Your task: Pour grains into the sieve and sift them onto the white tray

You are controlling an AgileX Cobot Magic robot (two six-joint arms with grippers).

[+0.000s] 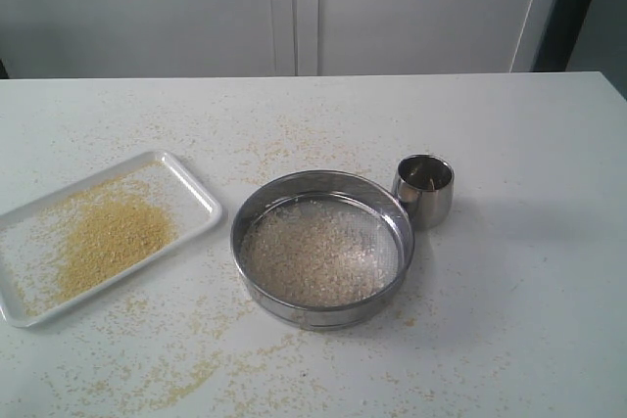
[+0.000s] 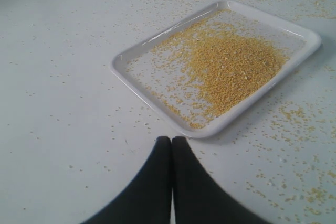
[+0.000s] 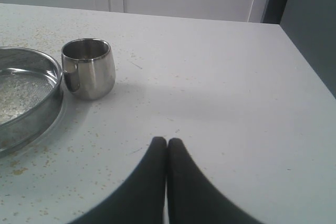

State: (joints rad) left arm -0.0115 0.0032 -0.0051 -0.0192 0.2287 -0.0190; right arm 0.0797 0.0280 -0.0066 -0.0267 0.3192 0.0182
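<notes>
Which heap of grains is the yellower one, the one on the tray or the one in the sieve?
The heap on the white tray: it is golden yellow, while the grains in the sieve look pale and whitish.

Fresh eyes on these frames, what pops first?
A heap of fine golden grains lies on the white tray, left in the exterior view. Mid-table, the wide steel sieve holds paler coarse grains, with a small steel cup upright close by its right side. Loose grains litter the white table around them.
</notes>
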